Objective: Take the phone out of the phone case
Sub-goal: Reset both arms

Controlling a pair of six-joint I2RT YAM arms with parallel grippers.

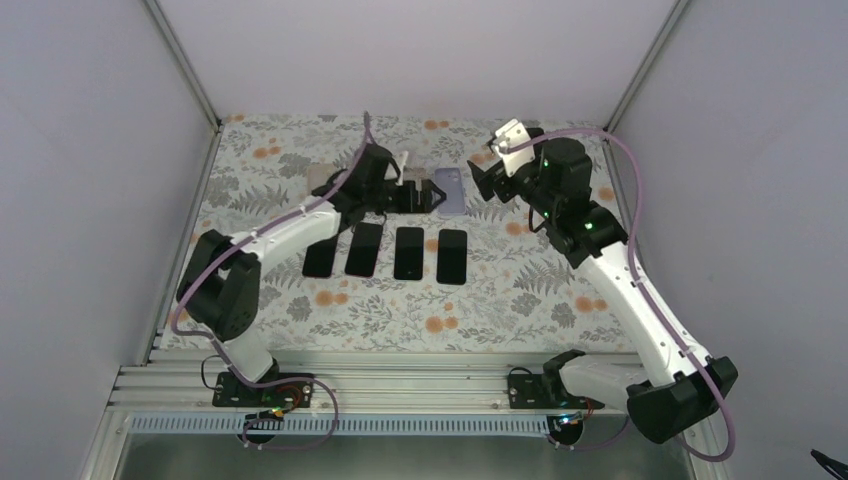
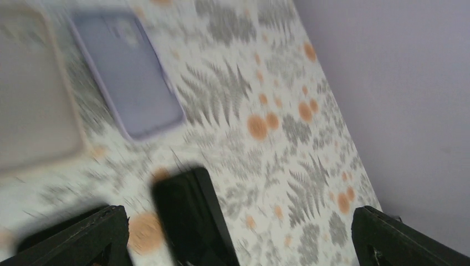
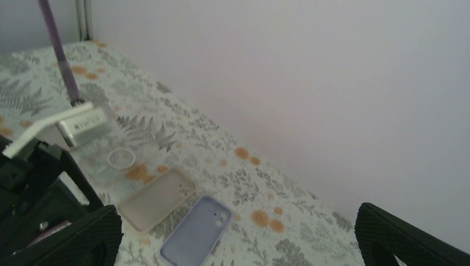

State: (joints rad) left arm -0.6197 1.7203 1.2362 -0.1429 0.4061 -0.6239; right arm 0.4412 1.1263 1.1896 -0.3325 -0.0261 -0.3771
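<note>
A lavender phone case (image 1: 450, 190) lies flat at the back of the table; it also shows in the left wrist view (image 2: 127, 72) and the right wrist view (image 3: 197, 233). No phone is inside it. A beige case (image 3: 158, 198) lies beside it, and also shows blurred in the left wrist view (image 2: 33, 100). My left gripper (image 1: 432, 196) is open and empty just left of the lavender case; in its own view (image 2: 238, 244) it is over a black phone (image 2: 191, 221). My right gripper (image 1: 485, 180) is open and empty, raised just right of the case, with wide-apart fingers (image 3: 61, 238).
Several black phones lie in a row mid-table, from the leftmost (image 1: 320, 255) to the rightmost (image 1: 452, 257). A clear case with a ring (image 3: 119, 158) lies left of the beige one. The left arm (image 3: 33, 188) fills the lower left of the right wrist view. Enclosure walls stand close behind.
</note>
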